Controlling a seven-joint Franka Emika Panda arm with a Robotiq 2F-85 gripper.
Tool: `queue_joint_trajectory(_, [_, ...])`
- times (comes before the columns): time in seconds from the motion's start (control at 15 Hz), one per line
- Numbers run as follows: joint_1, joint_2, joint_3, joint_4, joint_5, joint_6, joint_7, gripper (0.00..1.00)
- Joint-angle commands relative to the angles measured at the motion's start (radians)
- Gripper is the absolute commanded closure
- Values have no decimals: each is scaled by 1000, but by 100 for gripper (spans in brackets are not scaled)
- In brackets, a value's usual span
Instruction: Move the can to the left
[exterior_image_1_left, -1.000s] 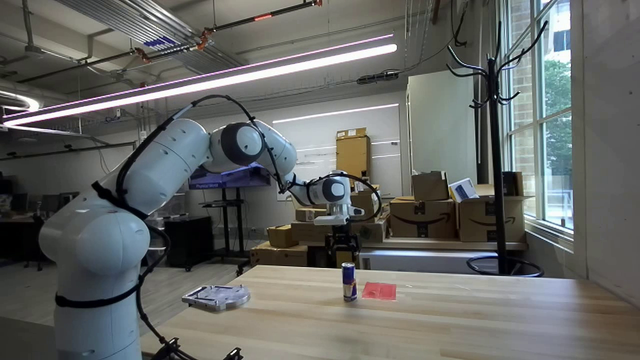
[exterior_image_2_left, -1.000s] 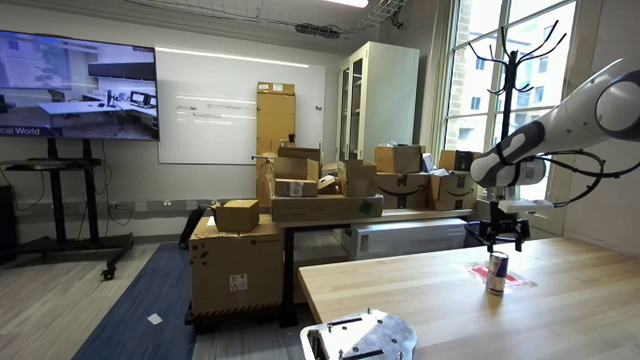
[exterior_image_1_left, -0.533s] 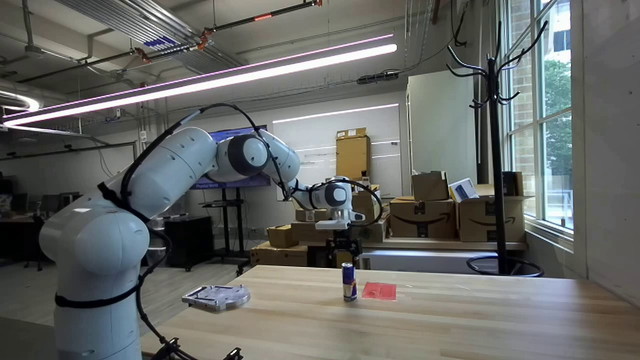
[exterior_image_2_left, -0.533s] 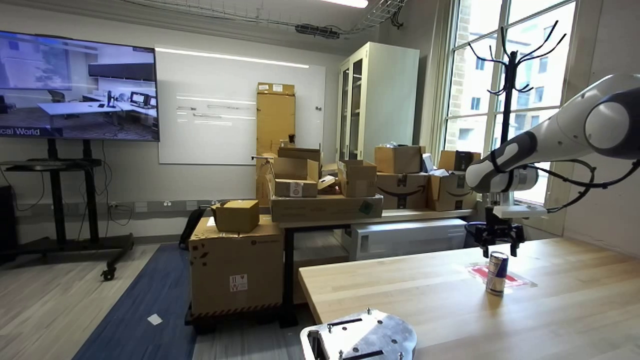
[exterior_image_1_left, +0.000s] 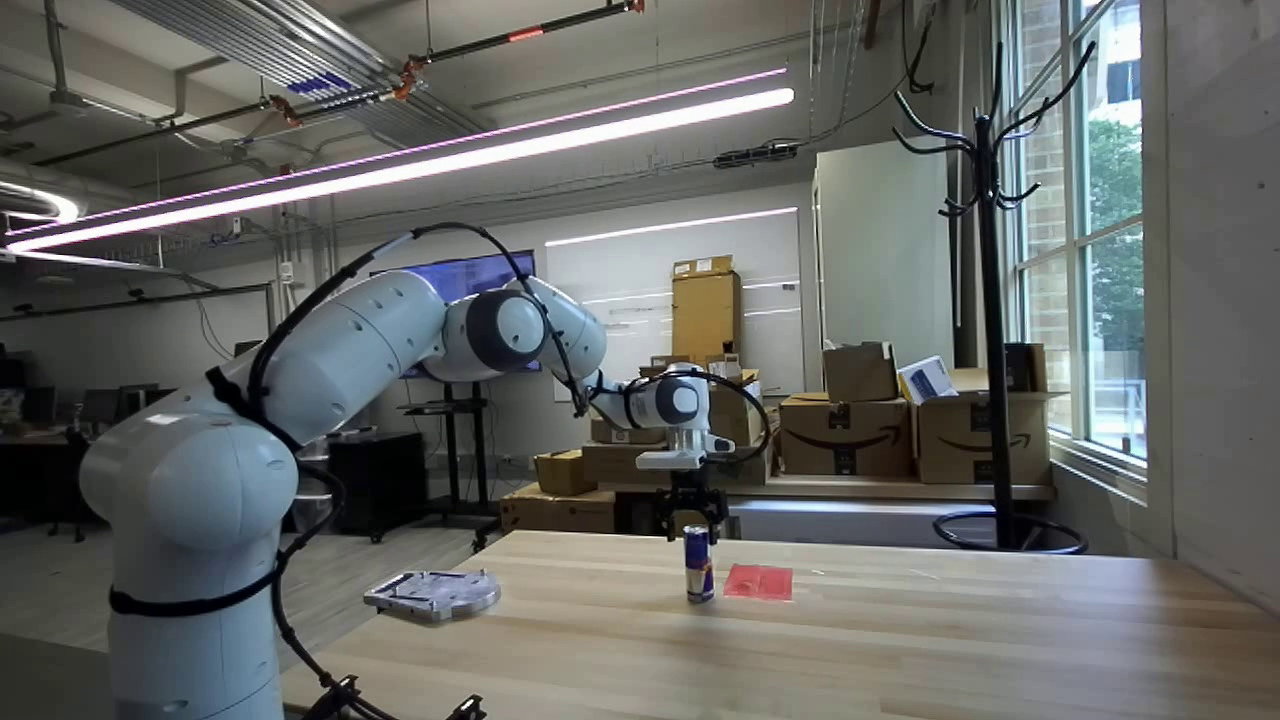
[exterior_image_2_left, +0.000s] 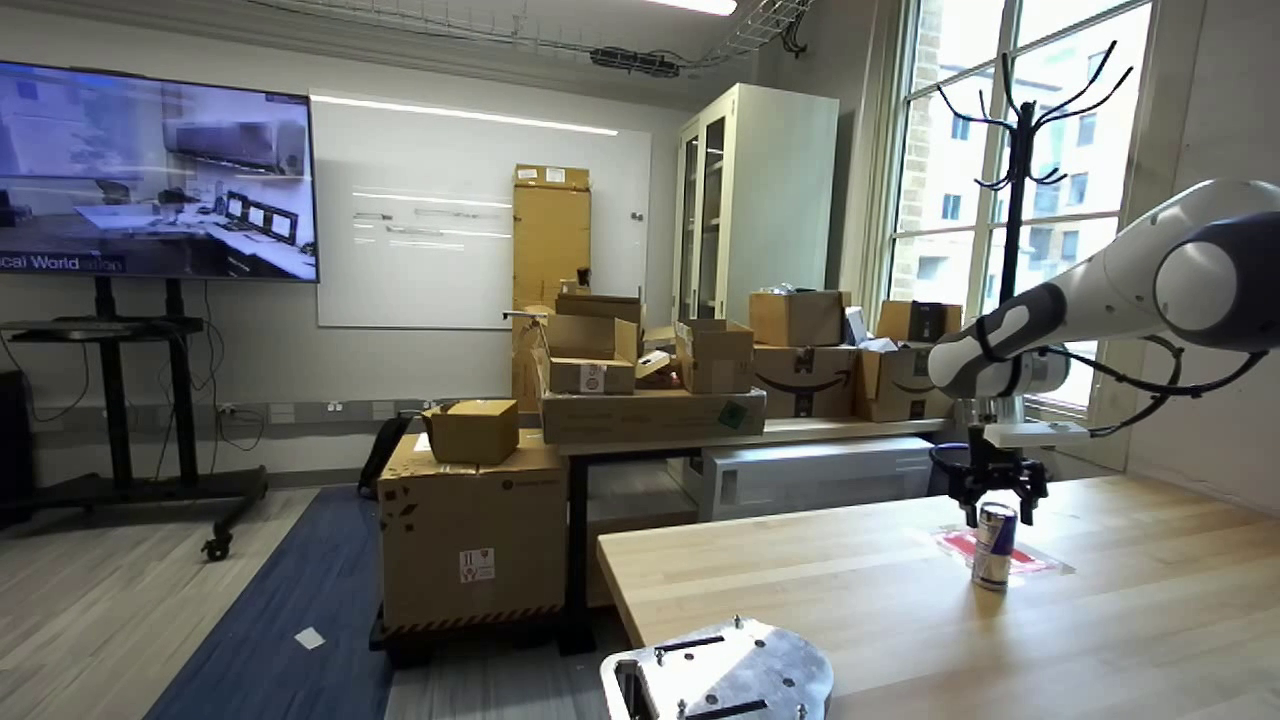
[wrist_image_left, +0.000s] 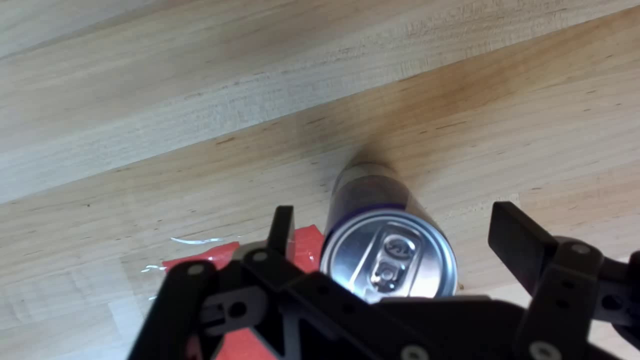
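- My arm (exterior_image_1_left: 390, 320) has dropped nearer the upright can (wrist_image_left: 384, 240).
- My jaws stand wide apart.
- Wrist view: red patch (wrist_image_left: 245, 347) at the can's eight o'clock.

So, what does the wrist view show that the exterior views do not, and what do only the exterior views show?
Only the wrist view clearly shows the silver metal pull tab on the slim dark-blue cylindrical can; elsewhere it is too small to make out.

Only the exterior views show the white jointed robot arm, the black metal coat rack, the silver slotted metal plate and the brown cardboard boxes.

All share the can itself, the open black two-fingered gripper, the flat red sheet and the pale wooden tabletop.
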Motion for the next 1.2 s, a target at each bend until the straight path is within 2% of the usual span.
queue_joint_trajectory(0.0, [-30,48,27,81,16,-47,-31,0])
queue_joint_trajectory(0.07, [-31,54,28,88,17,-45,-29,16])
queue_joint_trajectory(0.13, [-33,58,30,92,17,-38,-30,28])
queue_joint_trajectory(0.47, [-33,62,30,103,13,-30,-31,66])
queue_joint_trajectory(0.8, [-23,-6,23,52,11,-7,-49,67])
queue_joint_trajectory(1.13, [26,-139,27,-12,-10,23,-91,67])
